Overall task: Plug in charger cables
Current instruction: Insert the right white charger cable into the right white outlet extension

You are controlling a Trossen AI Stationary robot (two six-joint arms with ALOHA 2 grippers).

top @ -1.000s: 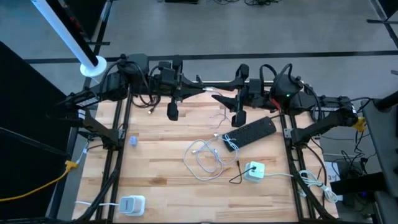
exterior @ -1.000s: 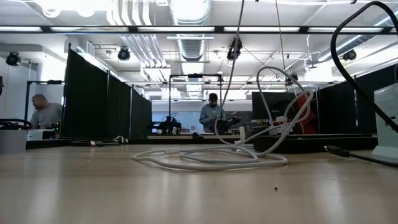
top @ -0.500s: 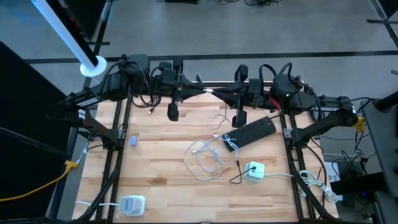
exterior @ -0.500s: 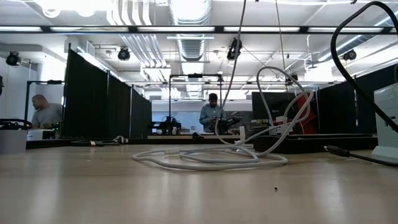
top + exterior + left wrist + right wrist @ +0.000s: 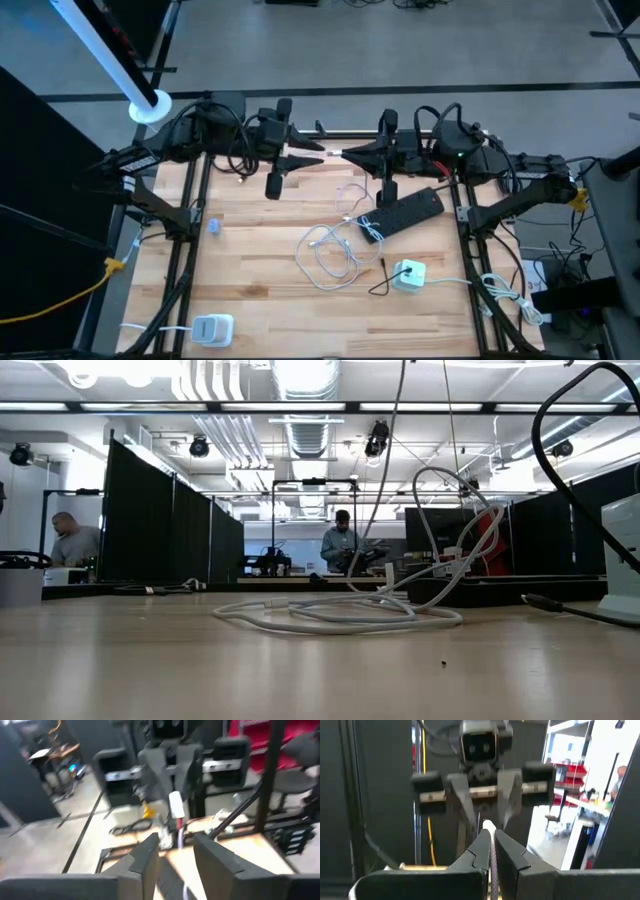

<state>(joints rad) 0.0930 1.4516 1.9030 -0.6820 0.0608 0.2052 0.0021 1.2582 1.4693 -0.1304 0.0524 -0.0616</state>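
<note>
Both arms are held high over the table's far edge, facing each other. My right gripper (image 5: 490,851) is shut on a white charger cable, whose plug end (image 5: 176,804) sticks out toward my left gripper (image 5: 176,851). My left gripper is open, its fingers apart just short of that plug. From the right gripper the cable (image 5: 352,192) hangs to its white loops (image 5: 330,255) lying on the wood; in the low view it shows as a thin rising line (image 5: 385,470). A thin black cable (image 5: 380,280) lies by a white charger block. My right gripper pinches the white cable just behind its plug end (image 5: 488,826) between its two fingers. The fingers reach level from the table's right side and lie along the cable. The plug sticks out past the fingertips, high above the table, and the cable hangs slack below.
A black power strip (image 5: 405,212) lies slantwise right of centre. One white charger block (image 5: 408,274) sits near it, another (image 5: 212,328) at the near left. A small blue piece (image 5: 215,226) lies at the left. People stand in the room beyond (image 5: 340,545).
My right gripper has shut on the white cable's plug end. My left gripper has opened, tipped down a little and drawn back slightly toward the table's left. The hanging cable has swung a little in the low view.
</note>
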